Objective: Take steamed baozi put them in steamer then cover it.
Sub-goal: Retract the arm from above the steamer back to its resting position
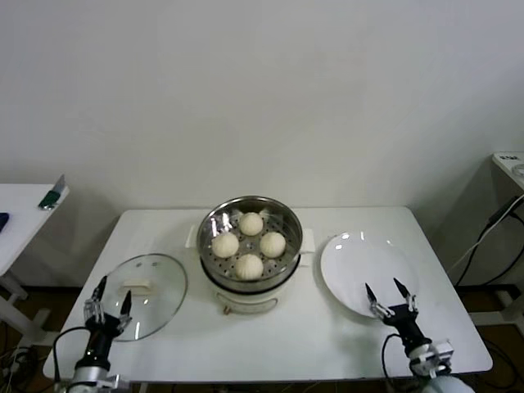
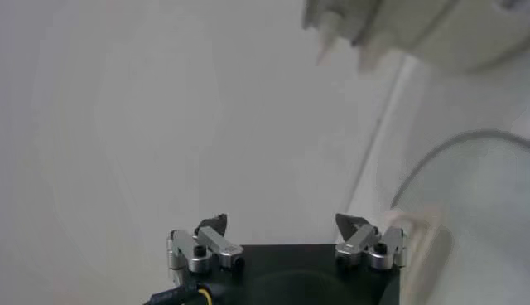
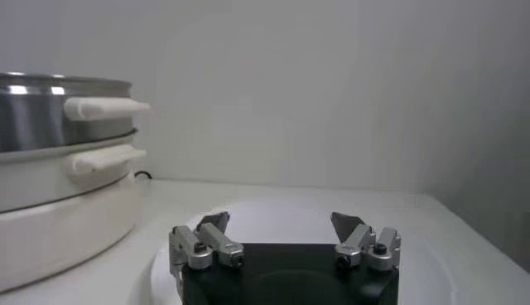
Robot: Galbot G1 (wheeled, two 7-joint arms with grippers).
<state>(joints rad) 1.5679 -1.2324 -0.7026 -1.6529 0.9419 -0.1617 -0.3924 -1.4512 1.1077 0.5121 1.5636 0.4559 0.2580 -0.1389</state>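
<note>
**Four buns in the pot, lid off to one side**

Four steamed baozi (image 1: 249,244) sit inside the steamer (image 1: 250,221), arranged in a diamond on its perforated metal floor: one at the back, one to each side, one at the front. Each is a pleated, domed, cream-white round of dough, and all four match. The steamer is one round, shiny steel pot set on a white cooker base with stubby white side handles (image 3: 106,108), standing at the middle of the white bench (image 1: 164,225).

One cover (image 1: 147,304) lies flat on the bench to the steamer's left, apart from it: a round disc of clear glass with a thin metal rim and an oblong cream handle at its centre. One flat, round white plate (image 1: 360,266) lies on the bench to the steamer's right, glossy and bare.

There are two claws, both low at the near edge. The left claw (image 1: 110,301) hangs over the near rim of the cover, its two dark fingers spread wide and holding nothing. The right claw (image 1: 390,292) hangs over the near rim of the plate, likewise spread wide and empty.
</note>
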